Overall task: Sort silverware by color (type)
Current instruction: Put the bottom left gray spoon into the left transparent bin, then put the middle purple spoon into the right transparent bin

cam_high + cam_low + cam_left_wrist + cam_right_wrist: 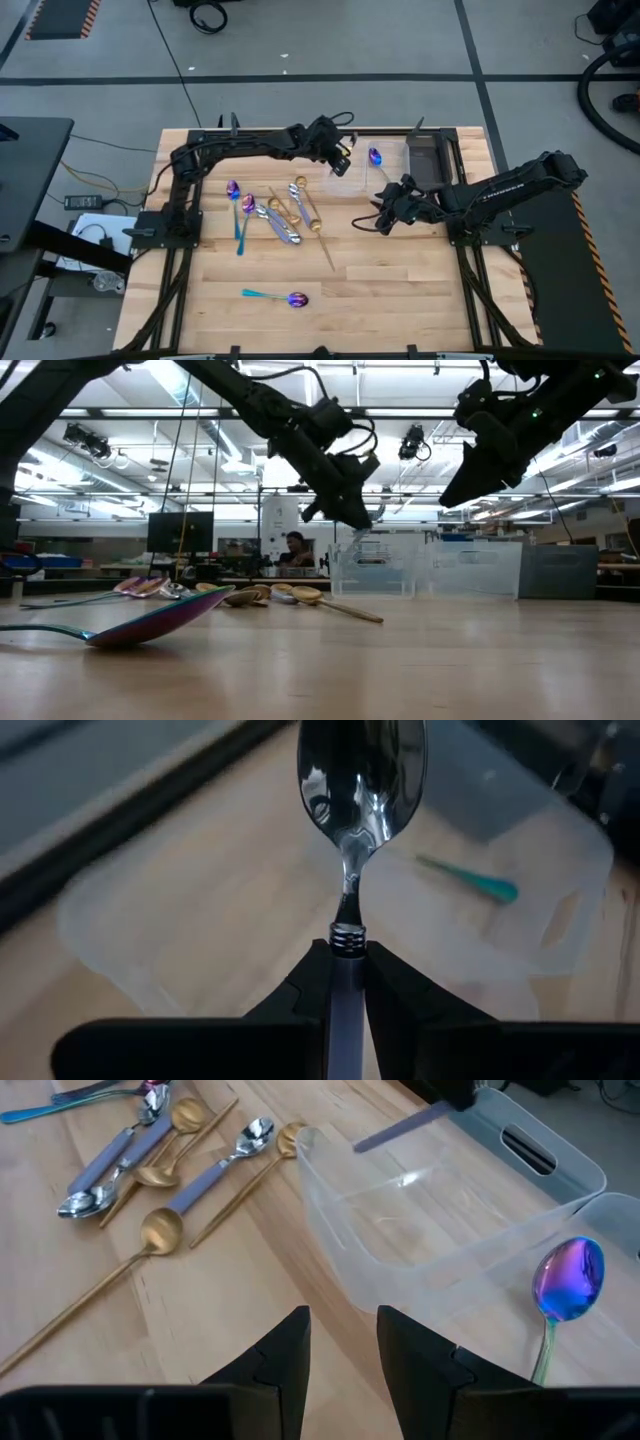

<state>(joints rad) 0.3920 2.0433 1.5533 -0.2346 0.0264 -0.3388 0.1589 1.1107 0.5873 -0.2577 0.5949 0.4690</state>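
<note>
Left gripper (345,982): jaws pinching a silver spoon (360,780) by its handle, holding it over the clear tray (352,172), likely for dropping into an unfilled compartment.
Right gripper (343,1342): jaws spread, holding nothing, waiting beside the tray.
Remaining silverware (272,213): lying loose on the table (400,290).
Spoon's handle end: sticking out past the jaws.

A clear plastic tray (360,180) sits on the wooden table (400,290); a person (296,550) sits beyond.

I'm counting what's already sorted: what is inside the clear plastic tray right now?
One iridescent spoon lies in one compartment of the clear tray; the neighbouring compartment looks bare. The left gripper holds a silver spoon above the tray.
</note>
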